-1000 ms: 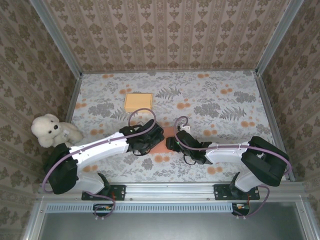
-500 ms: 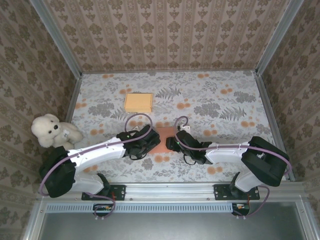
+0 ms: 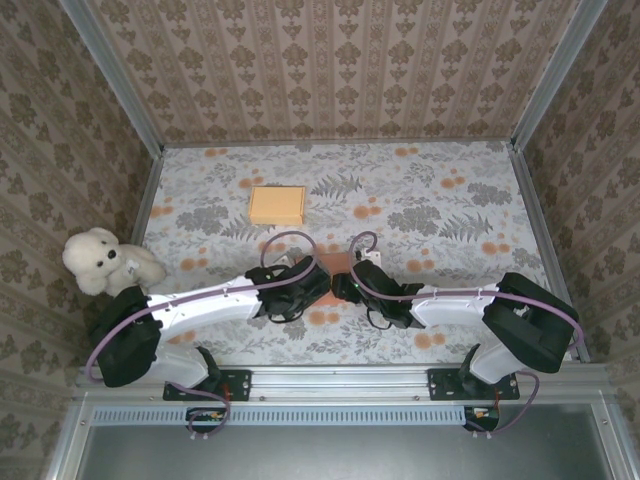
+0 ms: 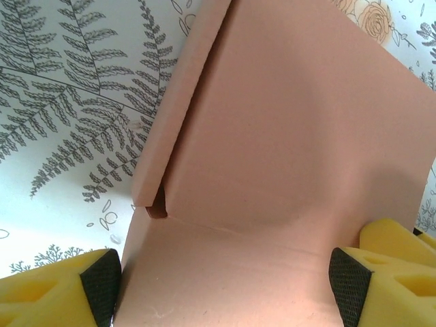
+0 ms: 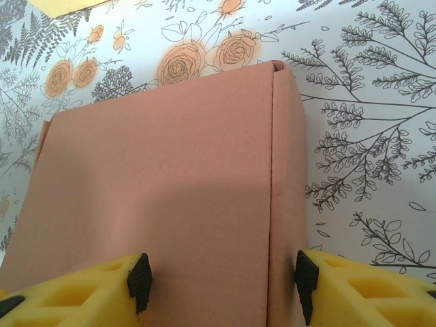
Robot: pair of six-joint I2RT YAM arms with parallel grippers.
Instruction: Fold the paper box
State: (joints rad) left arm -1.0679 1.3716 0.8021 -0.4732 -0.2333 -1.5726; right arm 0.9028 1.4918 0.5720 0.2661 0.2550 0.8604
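The pink paper box point(image 3: 336, 264) lies on the flowered table between my two grippers, mostly hidden under them from above. In the left wrist view the paper box point(image 4: 272, 136) has one side flap raised along its left edge. My left gripper point(image 4: 225, 293) is open, its pads straddling the box's near end. From above, the left gripper point(image 3: 318, 283) meets the box from the left. My right gripper point(image 5: 219, 283) is open over the flat lid of the box point(image 5: 163, 177), one pad above the lid, the other at its right edge. From above, the right gripper point(image 3: 345, 287) sits at the box's right.
A flat yellow-orange box point(image 3: 277, 205) lies farther back on the table, and its corner point(image 5: 61, 5) shows in the right wrist view. A white teddy bear point(image 3: 100, 262) sits at the left wall. Patterned walls enclose the table on three sides.
The left arm drew back to the left, uncovering part of the box, then swung right again onto its near end. The right arm has not moved.
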